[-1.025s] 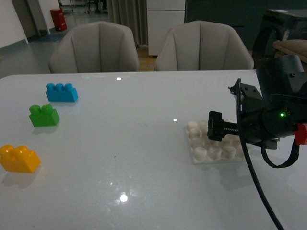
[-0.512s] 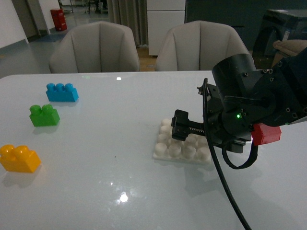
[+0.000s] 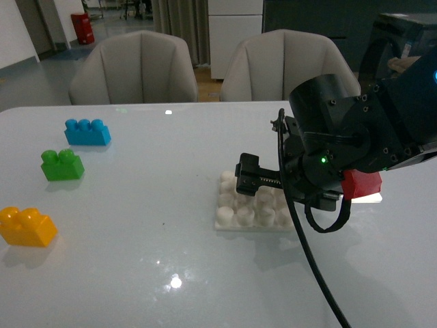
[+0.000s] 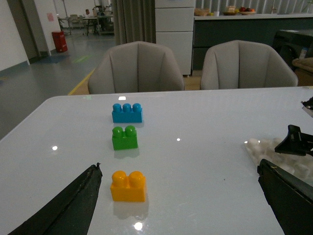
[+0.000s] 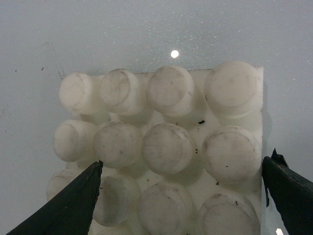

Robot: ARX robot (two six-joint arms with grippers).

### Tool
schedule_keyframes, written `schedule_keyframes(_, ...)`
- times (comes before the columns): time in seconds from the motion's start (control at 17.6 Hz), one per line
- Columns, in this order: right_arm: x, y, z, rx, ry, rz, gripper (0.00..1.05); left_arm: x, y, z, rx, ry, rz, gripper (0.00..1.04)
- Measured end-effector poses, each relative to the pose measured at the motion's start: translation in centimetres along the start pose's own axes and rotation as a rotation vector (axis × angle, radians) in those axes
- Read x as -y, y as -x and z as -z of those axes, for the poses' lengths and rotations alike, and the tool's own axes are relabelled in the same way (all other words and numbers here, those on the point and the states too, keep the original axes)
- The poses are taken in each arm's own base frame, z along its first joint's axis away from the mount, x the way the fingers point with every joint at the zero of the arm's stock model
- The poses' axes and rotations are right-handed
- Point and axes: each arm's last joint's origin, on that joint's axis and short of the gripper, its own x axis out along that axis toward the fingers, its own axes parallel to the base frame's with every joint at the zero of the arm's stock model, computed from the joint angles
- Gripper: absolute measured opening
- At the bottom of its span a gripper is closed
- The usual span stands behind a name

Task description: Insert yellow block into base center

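The yellow block [image 3: 27, 227] lies on the white table near its front left edge, studs up. In the left wrist view the yellow block [image 4: 128, 186] sits well ahead of my open left gripper [image 4: 179, 169], below it and untouched. The white studded base [image 3: 244, 214] rests flat right of the table's middle. My right gripper [image 3: 263, 188] hangs low over the base, open. In the right wrist view the base [image 5: 161, 147] fills the space between the fingers of the right gripper [image 5: 183, 164], one over its studs and the other at its right edge. My left arm is out of the front view.
A green two-stud brick [image 3: 63, 165] and a blue three-stud brick [image 3: 87, 132] lie behind the yellow block along the table's left side. Two grey chairs [image 3: 133, 68] stand beyond the far edge. A smooth bright white patch [image 3: 374, 199] shows past the right arm.
My right arm has moved left across the table, and the base has slid left with it, from the right side toward the middle. The bricks have not moved.
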Motion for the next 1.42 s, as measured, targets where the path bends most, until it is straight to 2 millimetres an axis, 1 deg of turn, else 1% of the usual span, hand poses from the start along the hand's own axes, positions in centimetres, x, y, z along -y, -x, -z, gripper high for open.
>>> schedule_keyframes(0.23, -1.2, -0.2, 0.4, -0.007, 0.016, -0.024, 0.98, 0.0, 0.0, 0.0, 0.000, 0.000, 0.000, 0.98)
schedule_keyframes(0.51, -1.2, -0.2, 0.3, 0.019, 0.011, -0.036, 0.98, 0.0, 0.0, 0.0, 0.000, 0.000, 0.000, 0.98)
schedule_keyframes(0.63, -0.6, 0.6, 0.3, 0.034, -0.004, -0.053, 0.98, 0.0, 0.0, 0.0, 0.000, 0.000, 0.000, 0.98)
schedule_keyframes(0.74, 0.1, 2.5, -0.4, 0.079, -0.023, -0.077, 0.98, 0.0, 0.0, 0.0, 0.000, 0.000, 0.000, 0.98)
schedule_keyframes(0.91, 1.3, 8.0, -2.5, 0.221, -0.059, -0.131, 0.98, 0.0, 0.0, 0.0, 0.000, 0.000, 0.000, 0.98)
schedule_keyframes(0.97, 2.0, 10.7, -2.9, 0.287, -0.066, -0.144, 0.98, 0.0, 0.0, 0.0, 0.000, 0.000, 0.000, 0.98)
schedule_keyframes(1.02, 2.8, 13.3, -2.8, 0.351, -0.071, -0.148, 0.98, 0.0, 0.0, 0.0, 0.000, 0.000, 0.000, 0.98)
schedule_keyframes(1.14, 4.0, 18.0, -2.0, 0.454, -0.071, -0.146, 0.98, 0.0, 0.0, 0.0, 0.000, 0.000, 0.000, 0.98)
schedule_keyframes(1.25, 5.3, 24.3, -0.6, 0.571, -0.080, -0.143, 0.98, 0.0, 0.0, 0.0, 0.000, 0.000, 0.000, 0.98)
schedule_keyframes(1.31, 5.7, 26.0, -0.1, 0.602, -0.082, -0.142, 0.98, 0.0, 0.0, 0.0, 0.000, 0.000, 0.000, 0.98)
schedule_keyframes(1.37, 6.3, 28.8, 1.0, 0.657, -0.085, -0.132, 0.98, 0.0, 0.0, 0.0, 0.000, 0.000, 0.000, 0.98)
schedule_keyframes(1.42, 6.6, 30.5, 1.8, 0.691, -0.087, -0.124, 0.98, 0.0, 0.0, 0.0, 0.000, 0.000, 0.000, 0.98)
